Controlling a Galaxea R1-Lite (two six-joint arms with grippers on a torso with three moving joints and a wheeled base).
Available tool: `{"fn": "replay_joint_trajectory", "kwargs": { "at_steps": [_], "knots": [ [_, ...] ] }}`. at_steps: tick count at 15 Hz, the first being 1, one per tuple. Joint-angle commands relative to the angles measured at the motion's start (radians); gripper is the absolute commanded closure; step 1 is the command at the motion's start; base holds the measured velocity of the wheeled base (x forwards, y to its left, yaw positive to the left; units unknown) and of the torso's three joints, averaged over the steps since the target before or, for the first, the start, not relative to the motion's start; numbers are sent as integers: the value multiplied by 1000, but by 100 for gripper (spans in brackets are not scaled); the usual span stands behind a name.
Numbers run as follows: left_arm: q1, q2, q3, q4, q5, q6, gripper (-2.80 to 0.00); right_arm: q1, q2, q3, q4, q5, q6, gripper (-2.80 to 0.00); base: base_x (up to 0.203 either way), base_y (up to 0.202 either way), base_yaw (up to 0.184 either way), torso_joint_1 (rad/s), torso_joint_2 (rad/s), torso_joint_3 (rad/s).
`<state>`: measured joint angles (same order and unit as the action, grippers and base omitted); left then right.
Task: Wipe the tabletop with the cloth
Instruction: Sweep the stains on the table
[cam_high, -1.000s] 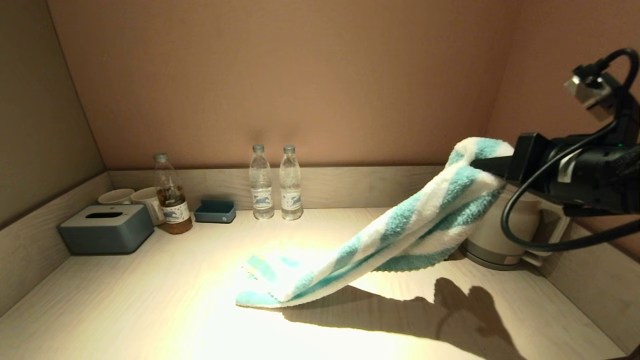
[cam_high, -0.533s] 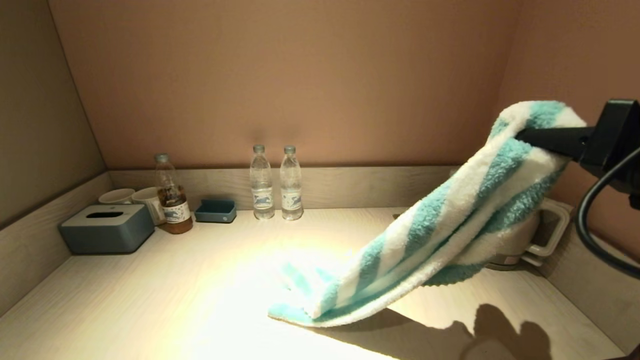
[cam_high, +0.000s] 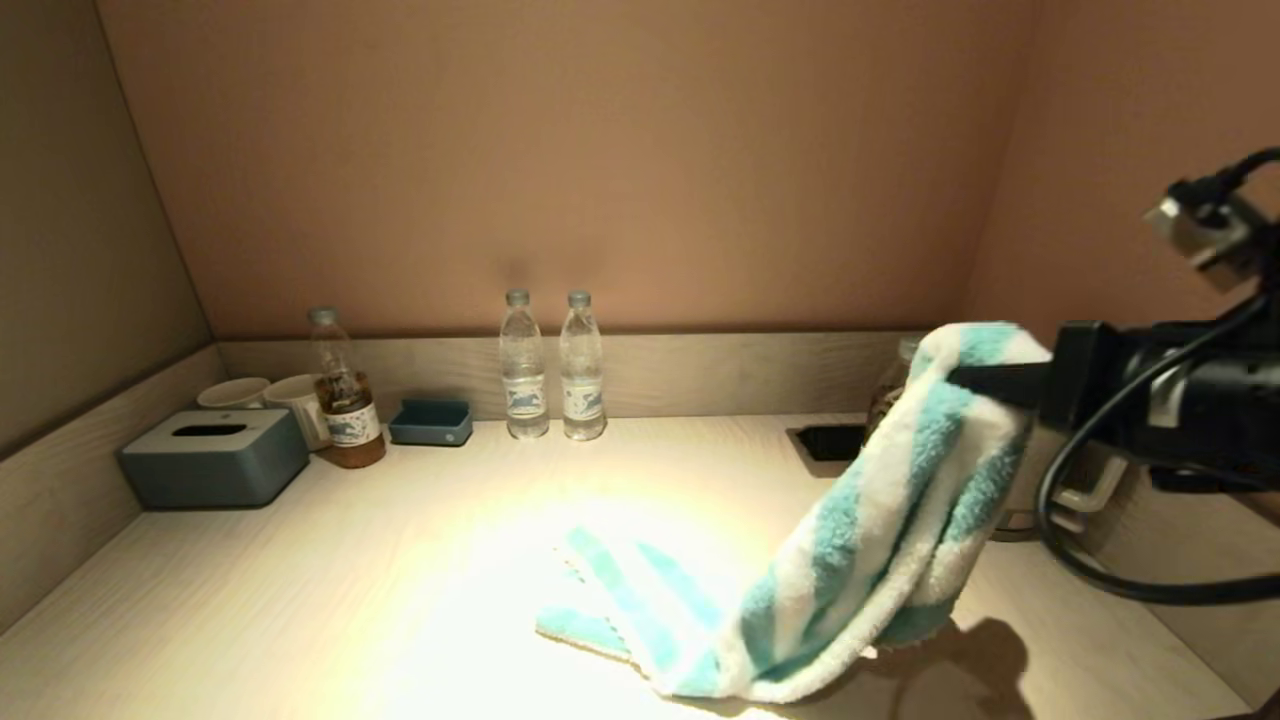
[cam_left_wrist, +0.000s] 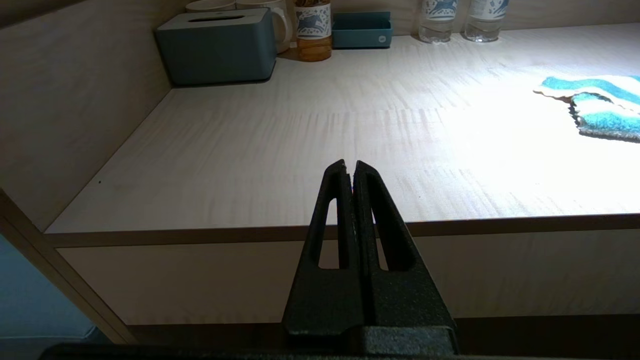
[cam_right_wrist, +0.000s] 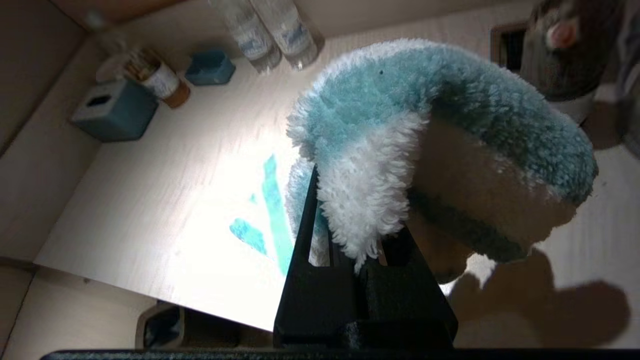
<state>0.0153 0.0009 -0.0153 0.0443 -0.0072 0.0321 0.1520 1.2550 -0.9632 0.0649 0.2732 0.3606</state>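
The cloth is a fluffy towel with teal and white stripes. My right gripper is shut on its upper end at the right side of the tabletop, well above the surface. The cloth hangs down steeply and its lower end lies on the tabletop near the front middle. In the right wrist view the cloth drapes over my right gripper and hides the fingertips. My left gripper is shut and empty, parked just off the table's front edge; the cloth's end shows far off.
Along the back wall stand two water bottles, a tea bottle, a small blue tray, two cups and a grey tissue box. A kettle and a dark recess lie behind the cloth at right.
My right gripper swung right and up with the cloth, then came down and back left. The cloth's lower end slid right and toward the front and now hangs steeper.
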Motion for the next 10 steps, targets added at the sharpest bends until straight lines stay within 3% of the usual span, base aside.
{"fn": "replay_joint_trajectory", "kwargs": {
  "at_steps": [1,10],
  "knots": [
    [0,1,0,2,0,0,0,12,124,21,-4,115,2,0,0,0,0,0,0,0],
    [0,1,0,0,0,0,0,85,286,16,-8,118,-12,0,0,0,0,0,0,0]
  ]
}}
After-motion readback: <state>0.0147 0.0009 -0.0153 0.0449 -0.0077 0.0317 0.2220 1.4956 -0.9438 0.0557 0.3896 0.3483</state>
